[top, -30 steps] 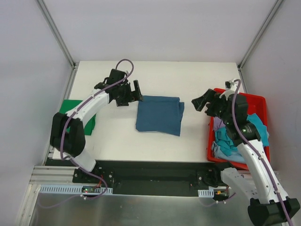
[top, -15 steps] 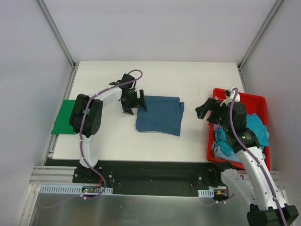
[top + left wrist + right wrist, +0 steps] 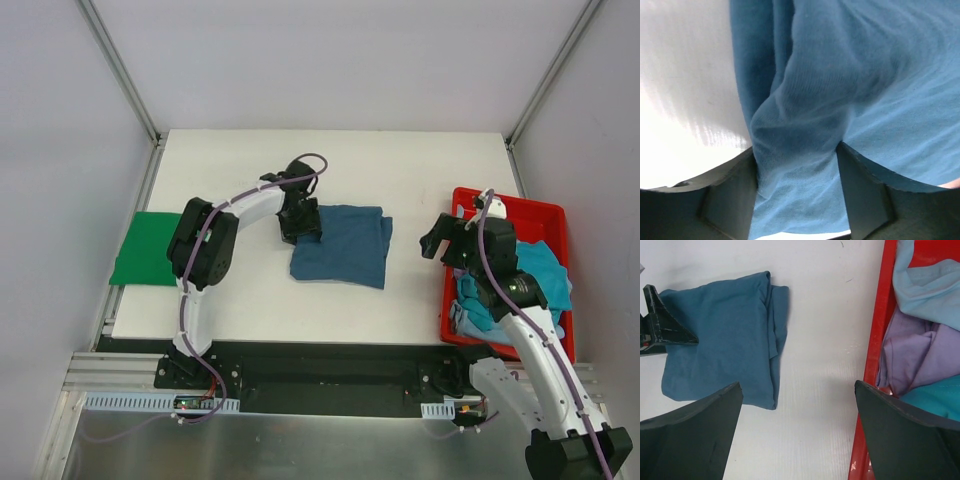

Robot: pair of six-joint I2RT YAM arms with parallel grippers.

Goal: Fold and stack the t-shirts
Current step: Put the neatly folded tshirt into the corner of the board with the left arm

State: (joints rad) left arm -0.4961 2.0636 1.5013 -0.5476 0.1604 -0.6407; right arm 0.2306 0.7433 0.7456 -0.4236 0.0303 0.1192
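Observation:
A folded dark teal-blue t-shirt [image 3: 345, 250] lies mid-table. My left gripper [image 3: 303, 228] is at its upper left edge. In the left wrist view [image 3: 797, 165] the jaws are closing around a raised fold of this shirt [image 3: 880, 75]. A bright green t-shirt [image 3: 145, 262] lies folded flat at the table's left edge. My right gripper [image 3: 440, 237] is open and empty over bare table between the shirt and the bin. The right wrist view [image 3: 797, 395] shows the blue shirt [image 3: 720, 350] to the left. Light blue [image 3: 930, 285], lavender [image 3: 920, 355] and teal [image 3: 940, 400] shirts lie in the bin.
The red plastic bin [image 3: 520, 205] stands at the right edge, its near wall [image 3: 875, 365] just right of my right gripper. Grey walls enclose the white table on three sides.
My left gripper has moved right, from beside the blue shirt onto its left edge, and is closing on the fabric. My right gripper has drawn back slightly toward the bin.

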